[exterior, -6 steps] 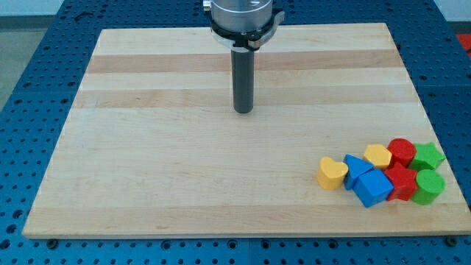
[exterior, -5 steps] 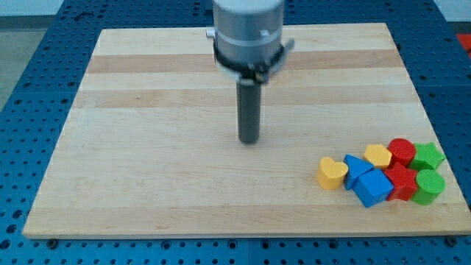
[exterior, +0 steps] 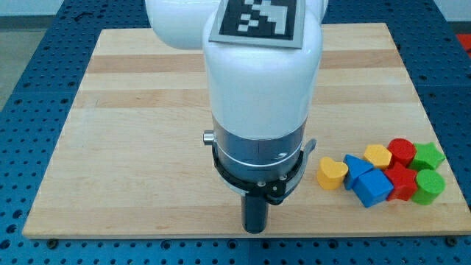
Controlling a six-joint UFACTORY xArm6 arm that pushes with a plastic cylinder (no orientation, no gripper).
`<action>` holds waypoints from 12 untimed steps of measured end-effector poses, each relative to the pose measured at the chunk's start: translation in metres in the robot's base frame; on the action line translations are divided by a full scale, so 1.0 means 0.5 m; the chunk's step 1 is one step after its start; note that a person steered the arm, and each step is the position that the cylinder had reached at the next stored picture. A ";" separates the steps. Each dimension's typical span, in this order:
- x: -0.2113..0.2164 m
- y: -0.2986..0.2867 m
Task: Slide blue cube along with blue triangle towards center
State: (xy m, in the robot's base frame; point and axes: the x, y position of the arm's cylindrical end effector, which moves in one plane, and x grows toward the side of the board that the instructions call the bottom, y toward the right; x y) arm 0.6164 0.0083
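Note:
The blue cube [exterior: 374,188] sits near the board's lower right, touching the blue triangle [exterior: 355,168] just above-left of it. Both lie in a tight cluster of blocks. My tip [exterior: 255,230] is at the board's bottom edge, left of the cluster and well apart from the blue blocks. The arm's white body [exterior: 259,88] covers the board's middle.
A yellow heart [exterior: 332,173] lies left of the blue triangle. A yellow hexagon [exterior: 378,155], a red cylinder [exterior: 402,152], a red block [exterior: 402,181], a green star [exterior: 427,156] and a green cylinder [exterior: 429,186] crowd the right side. The board's right edge [exterior: 441,140] is close.
My tip has moved a long way down the view, from the board's upper middle to its bottom edge. The blocks have not moved.

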 end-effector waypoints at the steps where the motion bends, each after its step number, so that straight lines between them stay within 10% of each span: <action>1: 0.000 0.022; 4: 0.004 0.243; 12: 0.001 0.394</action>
State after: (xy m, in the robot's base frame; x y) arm 0.6167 0.2055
